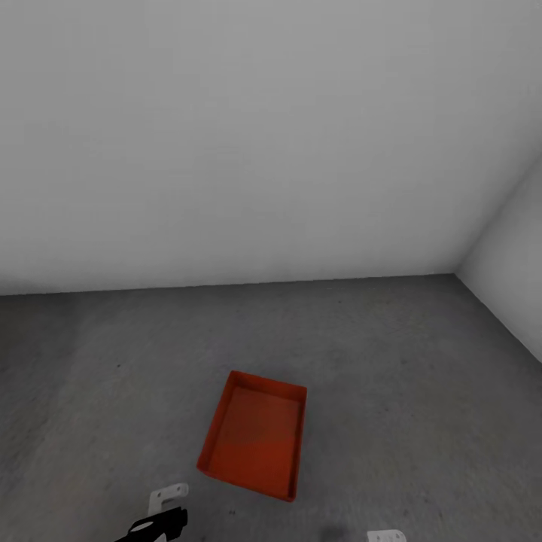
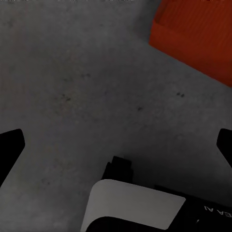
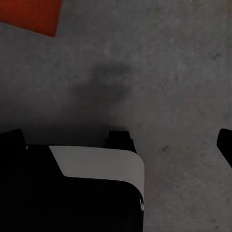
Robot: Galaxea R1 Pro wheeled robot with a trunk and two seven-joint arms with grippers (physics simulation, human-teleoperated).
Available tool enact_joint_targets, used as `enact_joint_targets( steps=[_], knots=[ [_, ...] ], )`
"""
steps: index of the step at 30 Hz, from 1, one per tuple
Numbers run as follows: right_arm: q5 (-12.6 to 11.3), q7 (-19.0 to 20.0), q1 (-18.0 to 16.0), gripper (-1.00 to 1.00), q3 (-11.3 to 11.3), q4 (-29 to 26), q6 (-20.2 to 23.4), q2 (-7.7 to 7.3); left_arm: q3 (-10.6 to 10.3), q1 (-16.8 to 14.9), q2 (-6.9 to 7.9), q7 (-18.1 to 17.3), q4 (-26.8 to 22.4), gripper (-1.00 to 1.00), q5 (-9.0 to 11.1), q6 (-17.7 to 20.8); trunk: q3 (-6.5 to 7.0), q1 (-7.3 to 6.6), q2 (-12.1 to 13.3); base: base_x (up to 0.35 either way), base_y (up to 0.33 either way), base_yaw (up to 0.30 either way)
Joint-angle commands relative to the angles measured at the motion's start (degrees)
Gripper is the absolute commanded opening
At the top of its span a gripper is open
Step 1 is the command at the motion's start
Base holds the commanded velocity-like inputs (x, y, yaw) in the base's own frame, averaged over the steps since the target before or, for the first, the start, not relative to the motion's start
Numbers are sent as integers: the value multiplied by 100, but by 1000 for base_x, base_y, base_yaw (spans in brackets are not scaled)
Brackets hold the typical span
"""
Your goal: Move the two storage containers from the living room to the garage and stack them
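While both grippers hang spread and empty, one storage container (image 1: 256, 436) sits on garage floor (image 1: 421, 376) at 6 o'clock.
Looks light, stiff, ribbed plastic; thin rim best pinched at a long side wall.

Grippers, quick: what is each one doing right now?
Left gripper: open, empty, over the floor.
Right gripper: open, empty.

I see an orange-red plastic bin (image 1: 256, 436) with thin ribs on its inside bottom and a matt side wall. The grey concrete floor (image 1: 421, 376) looks rough and spotty. The white wall (image 1: 248, 135) looks smooth and matt.
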Motion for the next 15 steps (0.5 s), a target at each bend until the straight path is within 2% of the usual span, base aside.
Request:
enact_joint_targets(
  steps=[1, 5, 6, 7, 8, 10, 12, 15],
  knots=[
    [-34, -6, -5, 100, 44, 18, -17, 6, -32, -3, -2, 14, 4, 100, 45, -22, -4, 0, -3, 0, 0, 0],
    [-35, -8, -5, 100, 44, 18, 15, 17, -32, 12, -2, 27, 4, 100, 49, -26, -4, 0, -3, 0, 0, 0],
    [-53, 78, 181, 100, 47, 18, 28, 86, -32, 560, -24, 7, 4, 100, 48, 7, 2, 0, -3, 0, 0, -51],
    [-56, 87, 193, 100, 46, 18, 28, 86, -32, 613, -25, -26, 4, 100, 47, 8, 9, 0, -3, 0, 0, -37],
    [-62, 98, 207, 100, 45, 18, 34, 83, -32, 755, -15, -289, 4, 100, 51, 22, 18, 0, -3, 0, 0, -12],
    [-66, 104, 217, 100, 43, 18, 37, 68, -32, 855, 0, -597, 4, 100, 53, 121, 35, 0, -3, 0, 0, -6],
    [-64, 106, 222, 100, 44, 18, 119, 73, -32, 924, 13, -863, 4, 100, 54, 453, 53, 0, -3, 0, 0, -2],
    [-63, 104, 223, 100, 44, 18, 146, 76, -32, 933, 15, -895, 4, 100, 55, 521, 81, 0, -3, 0, 0, 0]
  ],
)
